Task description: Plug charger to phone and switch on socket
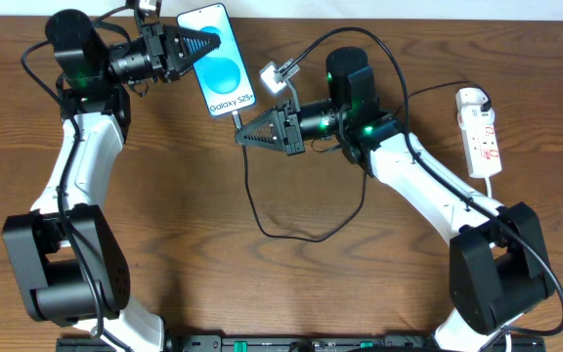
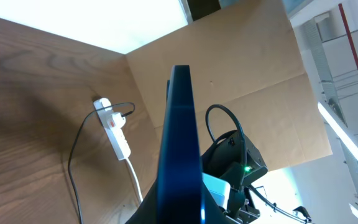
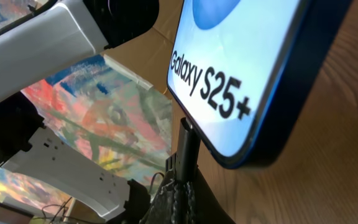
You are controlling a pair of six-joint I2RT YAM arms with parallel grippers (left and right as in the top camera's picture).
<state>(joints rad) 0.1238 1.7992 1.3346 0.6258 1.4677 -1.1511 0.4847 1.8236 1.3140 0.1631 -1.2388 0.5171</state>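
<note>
The phone [image 1: 220, 61], blue screen up with "Galaxy S25+" text, is at the back centre. My left gripper [image 1: 206, 44] is shut on its left long edge. The left wrist view shows the phone edge-on [image 2: 179, 137] between the jaws [image 2: 179, 213]. My right gripper [image 1: 242, 135] is shut on the plug end of the black charger cable [image 1: 262, 227]. In the right wrist view the plug [image 3: 188, 146] meets the phone's [image 3: 247, 62] bottom edge just above the jaws [image 3: 185, 198]; I cannot tell how deep it sits. The white socket [image 1: 481, 132] lies at the far right, apart from both grippers.
The cable loops over the table's middle, runs behind the right arm and reaches the socket's top end. The socket [image 2: 114, 128] with its white cord also shows in the left wrist view. A brown board stands at the table's right side.
</note>
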